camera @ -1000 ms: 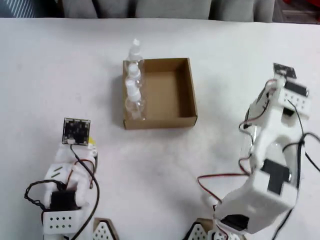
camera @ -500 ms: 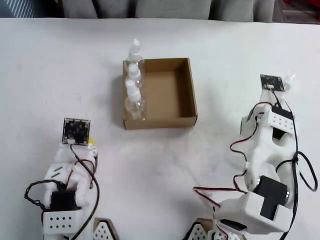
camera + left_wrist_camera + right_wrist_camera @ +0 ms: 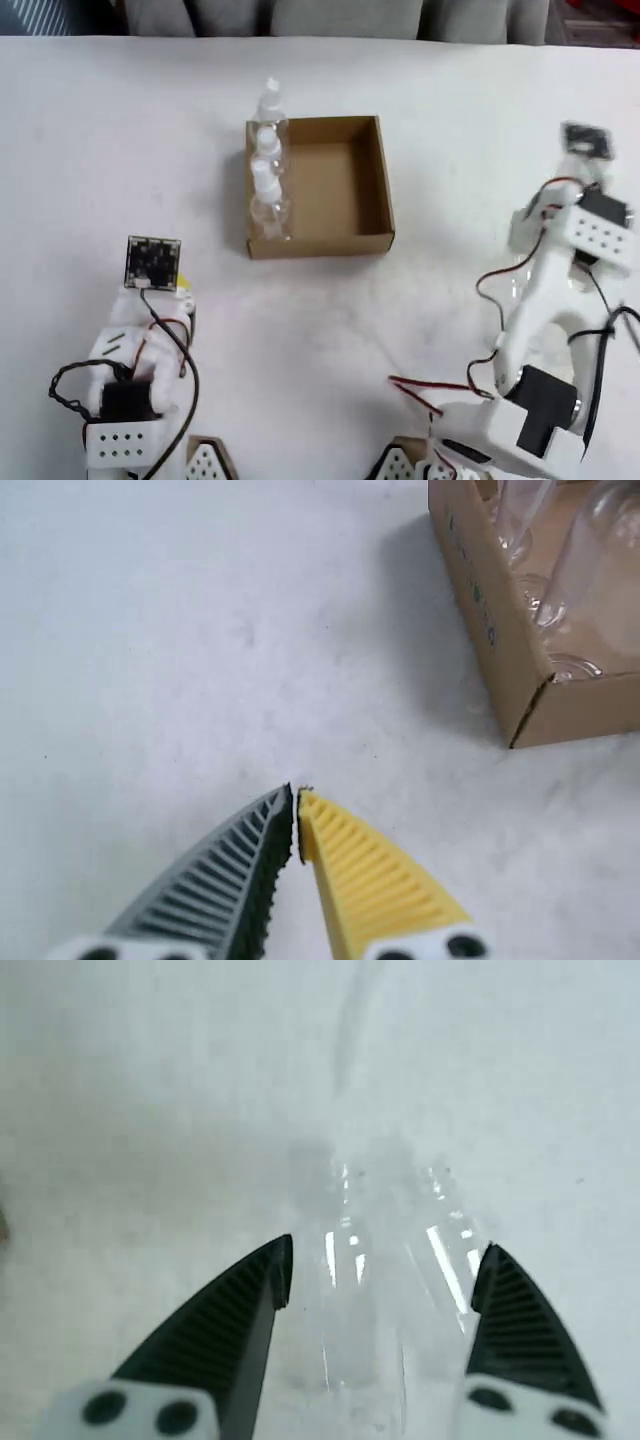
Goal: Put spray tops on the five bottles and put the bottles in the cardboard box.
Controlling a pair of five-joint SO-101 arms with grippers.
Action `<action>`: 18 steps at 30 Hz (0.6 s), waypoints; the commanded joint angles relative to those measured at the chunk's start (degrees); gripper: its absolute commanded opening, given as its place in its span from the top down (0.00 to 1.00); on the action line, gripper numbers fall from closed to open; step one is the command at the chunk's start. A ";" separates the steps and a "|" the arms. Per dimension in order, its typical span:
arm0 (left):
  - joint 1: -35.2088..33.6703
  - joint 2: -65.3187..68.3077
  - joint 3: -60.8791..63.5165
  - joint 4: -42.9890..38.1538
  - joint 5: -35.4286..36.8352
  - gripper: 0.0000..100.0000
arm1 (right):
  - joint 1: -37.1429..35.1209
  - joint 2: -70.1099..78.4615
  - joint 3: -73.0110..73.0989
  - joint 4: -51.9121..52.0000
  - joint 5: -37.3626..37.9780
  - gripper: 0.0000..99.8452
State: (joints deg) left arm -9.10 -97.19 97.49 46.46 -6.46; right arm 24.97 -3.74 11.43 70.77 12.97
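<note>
Left of the cardboard box [image 3: 320, 243], and closer to the front edge of the table [image 3: 90, 130] than the box is, the left arm [image 3: 125, 390] sits low and folded. The left gripper [image 3: 297, 798] points toward the near left corner of the box but is well apart from it. Its grey finger and its yellow finger are pressed together at the tips, just over the white table.

The box is open on top. Inside it, along the wall on the left arm's side, a row of clear bottles [image 3: 268, 190] with white spray tops [image 3: 270, 97] stands one behind the other. I cannot count them with certainty. The top of the farthest one is seen over the far wall of the box.

Right of the box, and well apart from it, the right arm [image 3: 560, 290] is stretched out over the table. The right gripper [image 3: 385, 1260] has its two dark fingers spread wide. Two clear bottles lie on the table between them. I cannot tell if the fingers touch them, or if they carry spray tops.
</note>
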 commanded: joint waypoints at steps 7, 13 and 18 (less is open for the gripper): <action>0.31 -0.40 -0.18 0.00 -0.70 0.98 | 1.19 21.49 -29.36 0.22 -6.42 0.84; 0.31 -0.40 -0.18 0.00 -0.70 0.98 | 2.68 40.31 -52.57 0.66 -10.81 0.84; 0.40 -0.40 -0.18 0.00 -0.70 0.98 | 2.68 53.41 -69.54 0.66 -13.01 0.84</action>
State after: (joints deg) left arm -9.10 -97.19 97.49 46.46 -6.46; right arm 27.16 45.58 -47.12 70.77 1.19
